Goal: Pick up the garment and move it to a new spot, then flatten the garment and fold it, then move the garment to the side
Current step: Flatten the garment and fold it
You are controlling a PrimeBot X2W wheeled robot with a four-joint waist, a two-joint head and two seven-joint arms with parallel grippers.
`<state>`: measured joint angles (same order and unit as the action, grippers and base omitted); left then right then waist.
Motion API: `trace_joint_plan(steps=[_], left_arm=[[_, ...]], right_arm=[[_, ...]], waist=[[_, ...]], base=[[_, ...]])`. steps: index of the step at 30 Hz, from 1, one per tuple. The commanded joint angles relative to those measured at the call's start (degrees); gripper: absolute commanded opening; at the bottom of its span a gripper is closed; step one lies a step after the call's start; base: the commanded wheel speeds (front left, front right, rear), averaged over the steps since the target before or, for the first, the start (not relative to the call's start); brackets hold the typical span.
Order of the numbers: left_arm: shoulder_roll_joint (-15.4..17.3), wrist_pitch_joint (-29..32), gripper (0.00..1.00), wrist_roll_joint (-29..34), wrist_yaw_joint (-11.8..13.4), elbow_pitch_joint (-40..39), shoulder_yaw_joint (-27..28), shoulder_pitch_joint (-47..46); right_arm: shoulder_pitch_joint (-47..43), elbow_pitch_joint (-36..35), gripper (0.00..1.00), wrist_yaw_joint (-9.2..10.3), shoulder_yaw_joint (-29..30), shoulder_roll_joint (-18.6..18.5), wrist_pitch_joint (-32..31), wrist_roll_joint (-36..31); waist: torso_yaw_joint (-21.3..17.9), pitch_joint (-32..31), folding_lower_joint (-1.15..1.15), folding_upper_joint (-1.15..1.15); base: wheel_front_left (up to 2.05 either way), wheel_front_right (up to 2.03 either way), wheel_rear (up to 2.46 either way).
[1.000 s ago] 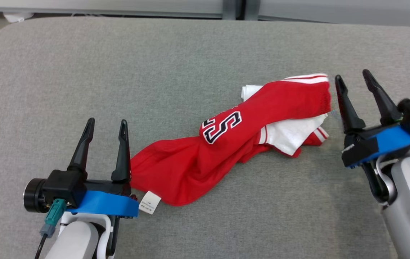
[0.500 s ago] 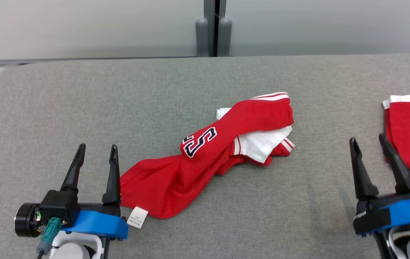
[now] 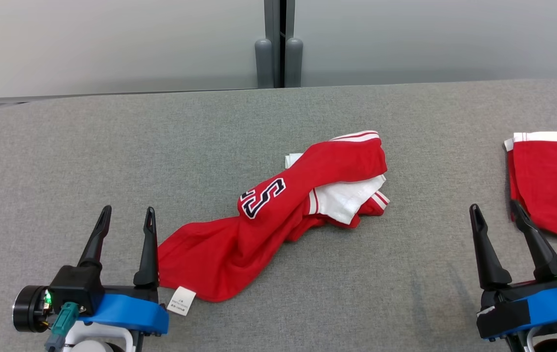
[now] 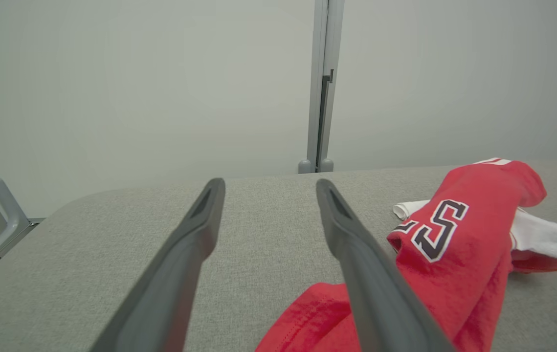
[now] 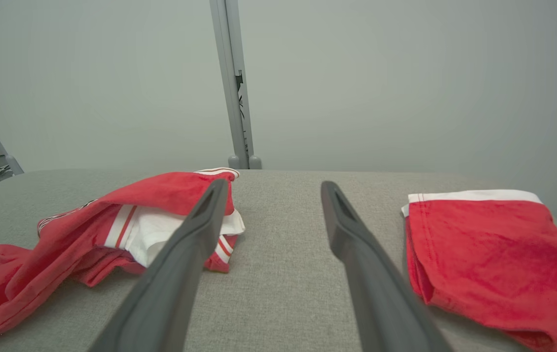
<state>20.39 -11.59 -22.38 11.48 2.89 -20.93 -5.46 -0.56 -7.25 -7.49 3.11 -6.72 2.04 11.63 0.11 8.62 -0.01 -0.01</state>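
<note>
My left gripper [image 3: 128,209] and right gripper [image 3: 494,205] are both standing wide open, holding nothing.
My left gripper's inner finger is sitting just beside the near end of the crumpled red-and-white garment [image 3: 239,234], by its white label [image 3: 181,300]. The garment is stretching diagonally away toward the middle of the grey cushion [image 3: 112,146]. My right gripper is hovering well apart from it, near a folded red cloth [image 3: 552,181].

Folded red garment [image 3: 552,186] partly beyond the head view's right edge (white tag [image 3: 181,301] print illegibly small)
</note>
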Motion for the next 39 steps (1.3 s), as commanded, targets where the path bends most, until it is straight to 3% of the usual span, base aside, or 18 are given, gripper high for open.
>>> trace_joint_plan(steps=[1,11,20,25,26,27,28,33,39], left_arm=[[0.39,0.18,1.0,-0.17,0.26,-0.31,0.11,0.19],[0.5,0.4,1.0,0.24,0.53,-1.67,-0.21,-1.62],[-0.49,-0.35,1.0,0.06,-0.29,-1.05,-0.83,-5.0],[-0.92,-1.09,1.0,-0.08,-0.63,-0.27,-0.89,-6.01],[-0.95,-1.17,1.0,-0.11,-0.63,-0.16,-0.85,-6.03],[-1.01,-1.33,1.0,-0.11,-0.61,-0.06,-0.84,-6.07],[-1.06,-1.38,1.0,-0.13,-0.58,0.07,-0.82,-6.12],[-1.09,-1.82,1.0,-0.29,-0.28,0.48,-0.63,-5.93],[-1.1,-2.23,1.0,-0.47,-0.26,0.73,-0.82,-5.4]], right_arm=[[-0.88,-0.37,1.0,0.0,0.08,0.24,-0.39,-0.38],[2.27,2.2,1.0,0.0,-3.19,-0.81,-5.09,-0.13],[11.69,14.58,1.0,0.0,-14.59,-0.05,-5.4,3.62],[16.19,20.18,1.0,0.0,-16.91,0.44,-2.66,4.45],[16.73,20.87,0.51,0.0,-17.18,0.48,-2.1,4.56],[17.12,21.43,0.36,0.0,-17.37,0.39,-1.57,4.57],[17.49,21.9,0.0,0.0,-17.53,0.18,-1.14,4.58],[17.41,21.35,0.0,0.0,-16.96,-0.73,0.91,4.3],[9.87,15.95,0.0,0.0,-12.47,-0.07,1.18,2.93]], waist=[[0.1,0.04,0.01,0.01],[1.21,2.39,0.01,0.01],[4.08,6.61,0.01,0.01],[5.02,7.59,0.01,0.01],[5.07,7.67,0.01,0.01],[5.11,7.76,0.01,0.01],[5.13,7.82,0.01,0.01],[4.62,7.74,0.01,0.01],[3.61,7.01,0.01,0.01]], base=[[0.0,0.0,0.0],[0.0,0.0,0.0],[0.0,0.0,0.0],[0.0,0.0,0.0],[0.0,0.0,0.0],[0.0,0.0,0.0],[0.0,0.0,0.0],[0.0,0.0,0.0],[0.0,0.0,0.0]])
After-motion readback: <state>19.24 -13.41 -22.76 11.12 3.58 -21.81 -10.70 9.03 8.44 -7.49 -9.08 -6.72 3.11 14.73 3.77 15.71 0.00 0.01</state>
